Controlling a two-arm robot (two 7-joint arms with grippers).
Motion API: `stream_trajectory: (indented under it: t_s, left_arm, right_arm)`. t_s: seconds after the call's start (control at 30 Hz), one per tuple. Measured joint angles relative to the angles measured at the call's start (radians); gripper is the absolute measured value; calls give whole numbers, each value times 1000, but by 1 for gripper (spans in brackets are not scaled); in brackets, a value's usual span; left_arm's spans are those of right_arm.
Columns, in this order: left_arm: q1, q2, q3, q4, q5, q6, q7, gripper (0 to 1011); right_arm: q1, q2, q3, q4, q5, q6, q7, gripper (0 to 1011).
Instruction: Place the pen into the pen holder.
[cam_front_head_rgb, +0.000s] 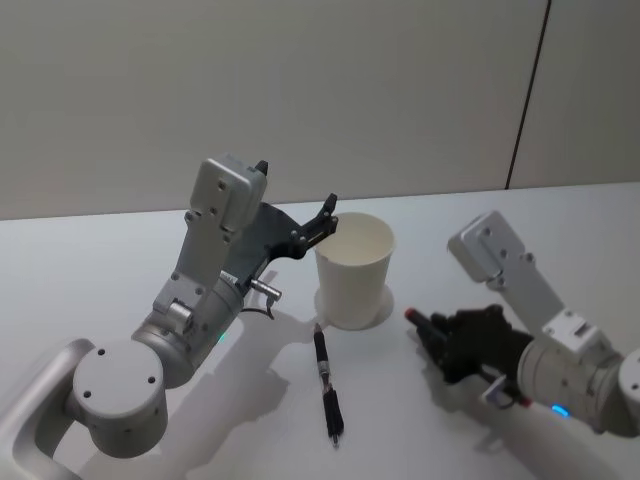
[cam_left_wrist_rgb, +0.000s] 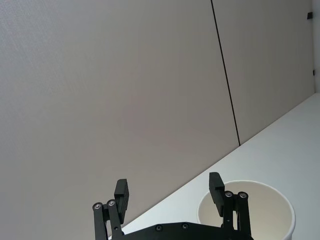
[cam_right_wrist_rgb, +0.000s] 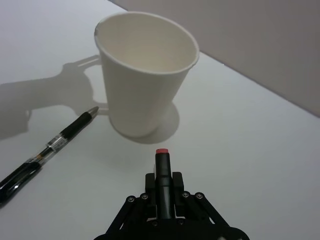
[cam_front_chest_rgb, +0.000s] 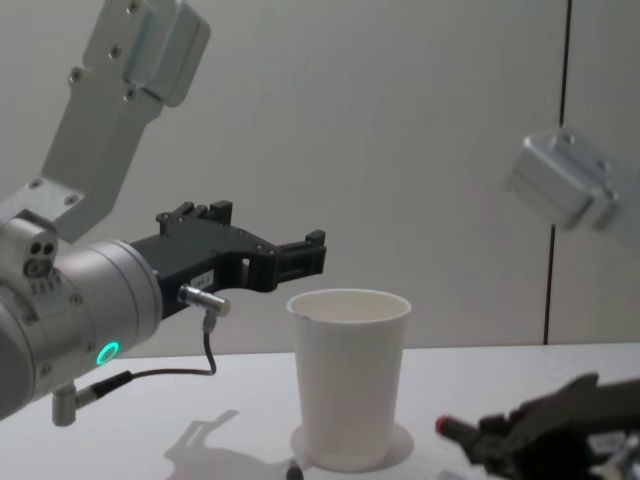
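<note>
**Pen holder** (cam_front_head_rgb: 355, 268): a white paper cup standing upright on the worktop (cam_front_head_rgb: 560, 230). Its mouth is open, and the inside looks empty from the right wrist view.

**Pen** (cam_right_wrist_rgb: 161, 170): black with a red end cap. It is held low and roughly level, just to the right of the pen holder near its base. The red cap points at the cup wall but is apart from it.

**Right claw** (cam_right_wrist_rgb: 162, 184): clenched on the pen's barrel, low beside the pen holder on its right.

**Left claw** (cam_left_wrist_rgb: 169, 194): released, with fingers spread and nothing between them. It is raised to rim height on the pen holder's left, with one finger close by the rim. You cannot tell whether that finger touches.

**Second pen** (cam_front_head_rgb: 326, 385): a dark pen with a clear barrel, lying flat on the worktop in front of the pen holder. One end lies just beside the base, and neither claw touches it.

**Step in hand**: the grasp looks complete, and the carry to the pen holder is not yet done.

**Next move**: you likely need to raise the pen above the rim and tilt it towards upright. Centre it over the mouth and only then let go. Approach from the right, away from the left claw, because a light cup may tip if the pen strikes its wall.
</note>
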Motion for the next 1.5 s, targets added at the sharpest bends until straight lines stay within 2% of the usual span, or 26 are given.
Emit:
stream_trajectory:
  t_s: [0.17,0.5,0.93,1.33,1.5]
  left_arm:
    - [0,0,0,0,0,0,0,1001]
    - [0,0,0,0,0,0,0,1001]
    - [0,0,0,0,0,0,0,1001]
    - [0,0,0,0,0,0,0,1001]
    - [0,0,0,0,0,0,0,1001]
  right_arm:
    - [22,16,11,-24,-51,-14,4,185]
    - [57,26,28,-47,-118,-58,-10,185]
    - [110,19,42,-40,-193,-168,-58,185]
    - [187,-30,37,38,-263,-338,-111,185]
    - [240,-69,27,106,-292,-434,-125,185]
